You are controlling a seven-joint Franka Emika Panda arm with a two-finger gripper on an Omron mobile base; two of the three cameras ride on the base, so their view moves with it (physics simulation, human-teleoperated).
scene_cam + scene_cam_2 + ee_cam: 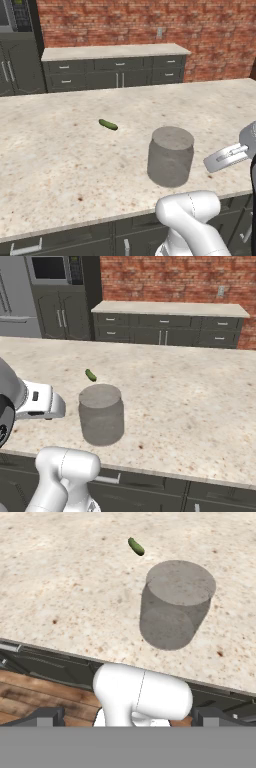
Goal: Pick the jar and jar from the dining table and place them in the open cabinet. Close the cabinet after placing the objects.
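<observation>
Grey frosted jar (170,156), contents indiscernible, tool fingertips cropped.

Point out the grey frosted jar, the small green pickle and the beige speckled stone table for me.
Wide grey frosted jar (170,159): left base view, on its side wall.
Small green pickle (108,124): left base view, on its middle.
Beige speckled stone dining table (55,160): left base view, on a bare patch of its top.

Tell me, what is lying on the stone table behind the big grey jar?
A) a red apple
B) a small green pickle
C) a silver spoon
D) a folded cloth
B: a small green pickle lies flat on the beige table, apart from the grey jar and on its far side in both base views.
</observation>
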